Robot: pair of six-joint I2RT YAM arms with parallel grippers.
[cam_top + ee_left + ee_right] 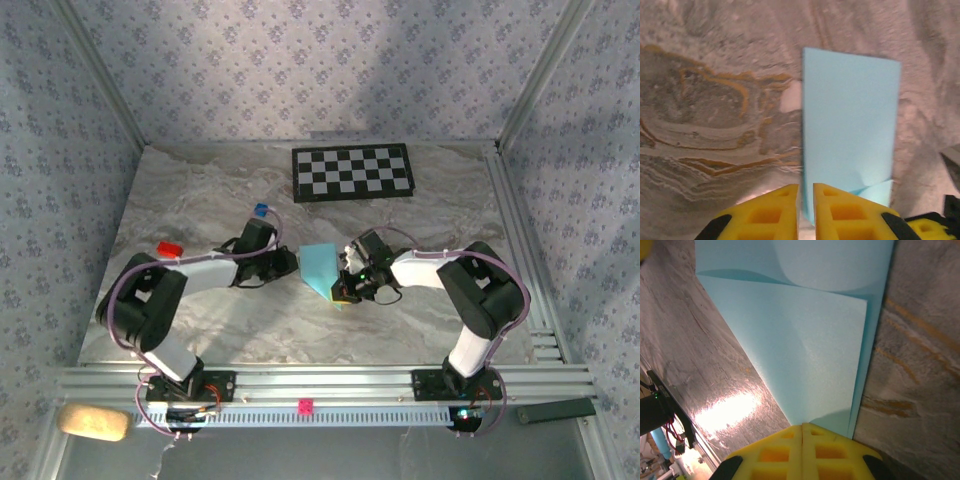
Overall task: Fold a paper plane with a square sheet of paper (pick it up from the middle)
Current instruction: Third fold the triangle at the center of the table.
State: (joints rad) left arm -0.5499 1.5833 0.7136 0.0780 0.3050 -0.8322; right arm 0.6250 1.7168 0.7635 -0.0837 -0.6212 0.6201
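The light-blue paper sheet (320,266), folded double, is at the middle of the worktop (200,200), btw. both arms. Left pincer (806,212) is empty near one edge, right pincer (802,452) pinches the opposite end. Hold layers aligned w/ even tension, then press the crease slowly.

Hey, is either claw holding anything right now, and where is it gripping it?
Only the right claw grips the partly folded light-blue paper: the left claw is empty, near one edge, the right claw pinches a pointed corner on the other side.
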